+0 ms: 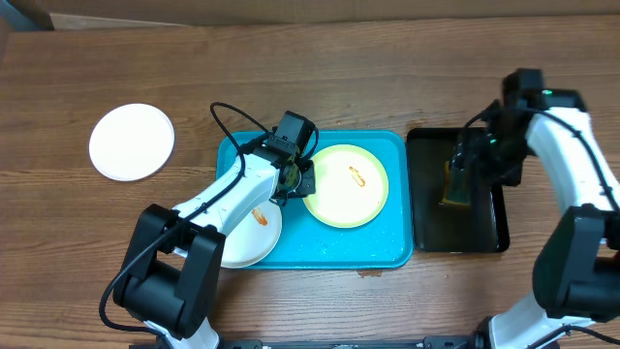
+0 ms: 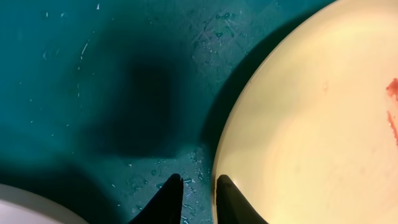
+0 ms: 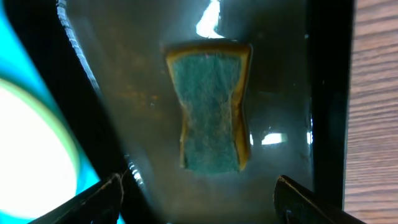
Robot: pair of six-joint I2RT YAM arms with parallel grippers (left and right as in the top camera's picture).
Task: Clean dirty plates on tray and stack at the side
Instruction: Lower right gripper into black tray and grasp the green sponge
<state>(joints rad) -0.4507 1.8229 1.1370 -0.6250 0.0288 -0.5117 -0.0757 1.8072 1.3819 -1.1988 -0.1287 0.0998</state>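
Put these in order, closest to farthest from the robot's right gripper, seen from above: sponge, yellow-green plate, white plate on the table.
1. Sponge, under the right gripper, in the black tray.
2. Yellow-green plate, on the turquoise tray.
3. White plate, on the table, far left.

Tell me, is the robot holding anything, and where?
Right gripper: nothing, open above the green-and-yellow sponge. Left gripper: straddles the rim of the pale yellow round plate; grip cannot be told.
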